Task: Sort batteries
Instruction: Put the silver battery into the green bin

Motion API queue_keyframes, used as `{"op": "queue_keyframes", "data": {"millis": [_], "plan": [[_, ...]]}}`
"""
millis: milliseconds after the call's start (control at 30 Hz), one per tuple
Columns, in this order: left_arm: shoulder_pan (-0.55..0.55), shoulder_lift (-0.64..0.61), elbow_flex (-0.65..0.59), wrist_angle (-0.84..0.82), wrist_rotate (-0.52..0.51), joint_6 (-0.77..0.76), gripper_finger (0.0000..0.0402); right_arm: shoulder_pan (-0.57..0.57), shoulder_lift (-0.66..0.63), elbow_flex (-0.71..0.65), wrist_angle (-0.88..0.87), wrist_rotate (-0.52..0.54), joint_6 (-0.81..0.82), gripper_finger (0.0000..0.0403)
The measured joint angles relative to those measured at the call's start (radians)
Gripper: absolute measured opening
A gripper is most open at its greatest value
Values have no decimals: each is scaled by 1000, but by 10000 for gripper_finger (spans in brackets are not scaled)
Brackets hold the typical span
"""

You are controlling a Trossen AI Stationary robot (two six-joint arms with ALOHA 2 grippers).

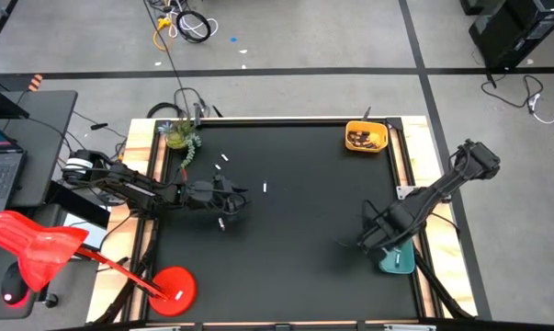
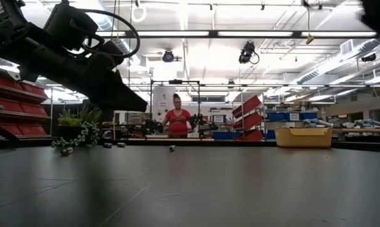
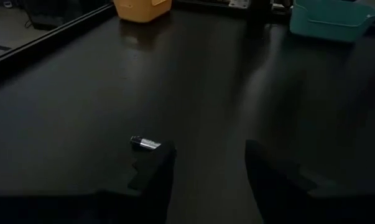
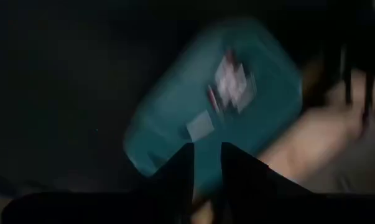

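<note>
Loose batteries lie on the black mat: one (image 1: 265,188) just ahead of my left gripper, a pair (image 1: 223,161) nearer the far edge, one (image 1: 221,223) beside the left arm. My left gripper (image 1: 240,196) is open and low over the mat; in its wrist view a silvery battery (image 3: 145,143) lies on its side just past one fingertip, outside the gap (image 3: 206,155). My right gripper (image 4: 207,163) hovers over the teal tray (image 4: 218,106), its fingers a narrow gap apart with nothing between them. Several batteries (image 4: 234,81) lie in that tray.
A yellow tray (image 1: 366,138) holding dark batteries stands at the far right corner; the teal tray (image 1: 396,260) is at the right edge. A small potted plant (image 1: 181,138) sits at the far left corner. A person (image 2: 177,121) stands in the room beyond the table.
</note>
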Motion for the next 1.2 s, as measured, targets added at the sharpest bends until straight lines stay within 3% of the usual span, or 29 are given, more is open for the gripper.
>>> {"op": "queue_keyframes", "data": {"millis": [133,267,333,433,533,733,967,1200], "plan": [[0,0,0,19,0,0,198,-50,0,58,110,405,-102,89],[0,0,0,30,-1,0,198,-102,7,49,361,839,-336,90],[0,0,0,31,-1,0,198,-134,19,25,516,970,-516,89],[0,0,0,17,-2,0,198,-198,50,-10,789,1068,-791,87],[0,0,0,10,-2,3,198,-271,108,-47,1088,1078,-1016,88],[0,0,0,-1,-4,27,198,-420,285,-55,1501,895,-1291,102],[0,0,0,-66,-68,56,198,-565,441,-55,1747,697,-1339,156],[1,0,-33,-166,-215,83,198,-632,528,-48,1901,669,-1354,219]]}}
